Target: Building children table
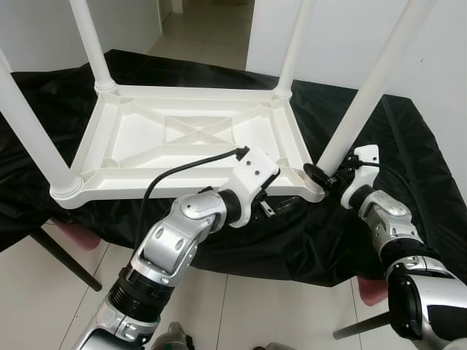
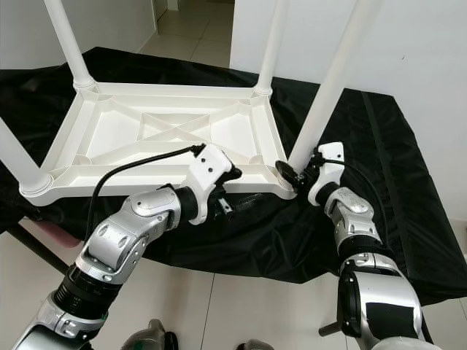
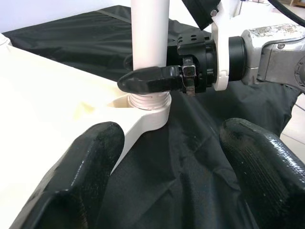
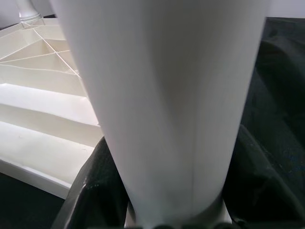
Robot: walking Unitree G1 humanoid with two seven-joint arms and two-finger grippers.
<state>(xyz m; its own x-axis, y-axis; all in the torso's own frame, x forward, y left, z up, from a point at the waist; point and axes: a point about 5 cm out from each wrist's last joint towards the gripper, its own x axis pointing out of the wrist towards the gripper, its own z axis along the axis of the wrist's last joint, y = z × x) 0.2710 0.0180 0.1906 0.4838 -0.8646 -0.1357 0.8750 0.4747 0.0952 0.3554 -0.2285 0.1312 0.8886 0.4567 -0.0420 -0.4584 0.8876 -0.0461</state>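
right gripper clamps table leg base | left gripper spread, near table corner

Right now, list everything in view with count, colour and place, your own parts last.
White plastic children's table top: one, white, upside down on the black cloth, ribbed underside facing up.
White round table legs: four, white, standing up from the table top's corners.
Black cloth: one, black, draped over the surface under the table top.
Dark slanted leg: one, dark, below the cloth at the near left, on the pale tiled floor.
Pink object: one, pink, under the cloth edge at left; unclear what it is.
Left hand: one, black fingers, open, by the near edge of the table top.
Right hand: one, black fingers, closed around the base of the near right leg.
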